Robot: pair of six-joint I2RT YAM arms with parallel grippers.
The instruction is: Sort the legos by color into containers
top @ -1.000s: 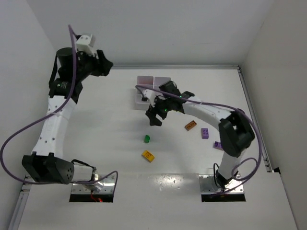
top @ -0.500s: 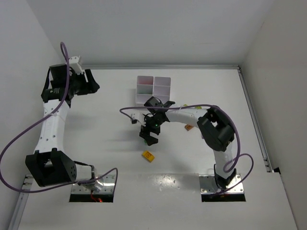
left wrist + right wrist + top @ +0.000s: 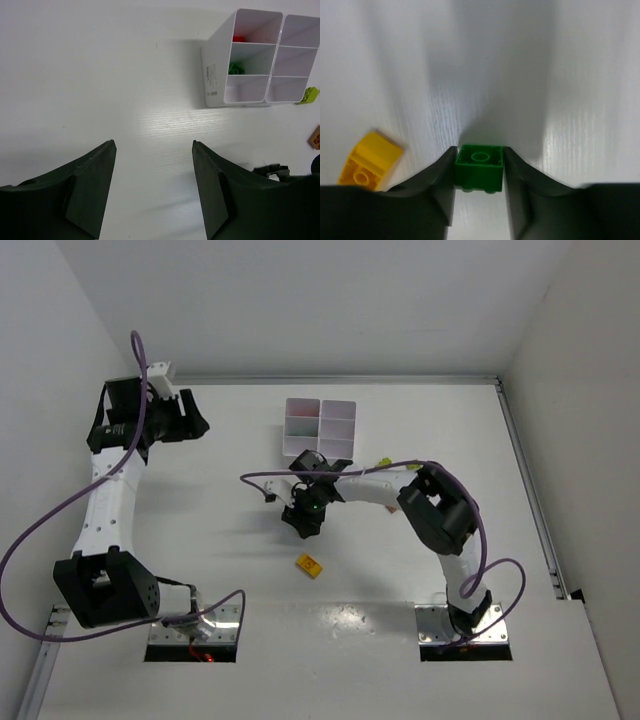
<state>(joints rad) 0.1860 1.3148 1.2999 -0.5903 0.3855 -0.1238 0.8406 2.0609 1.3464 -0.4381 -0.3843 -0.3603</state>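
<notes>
**Right claw pinching green brick on the table**

Since a second ago the right arm has swung away from the tray and down to the spot where the green brick was lying bare. The left arm has dropped lower at the far left.

The right gripper [image 3: 480, 159] is now sitting narrow on the small green square studded plastic brick [image 3: 480, 167]. Both fingers [image 3: 440, 185] are pressing its sides, and the green brick is resting on the white table [image 3: 200, 520], near the middle, in front of the tray. From above the claw [image 3: 305, 520] is covering it.

A yellow sloped studded plastic brick [image 3: 370, 161] is lying just to the claw's side, apart from the fingers. It is also showing in the top view [image 3: 308, 565].

The left gripper [image 3: 152, 192] is hanging wide and holding nothing, with bare table between its fingers [image 3: 90, 195]. In the top view it is sitting well apart at the far left [image 3: 190, 418].

The white translucent six-compartment plastic tray [image 3: 215, 75] is standing at the far middle of the table [image 3: 320, 430]. A red brick [image 3: 239, 38] is lying in one end compartment and another green piece [image 3: 235, 67] in the compartment next to it. A lime brick [image 3: 310, 95] is lying just beside the tray's corner.
</notes>
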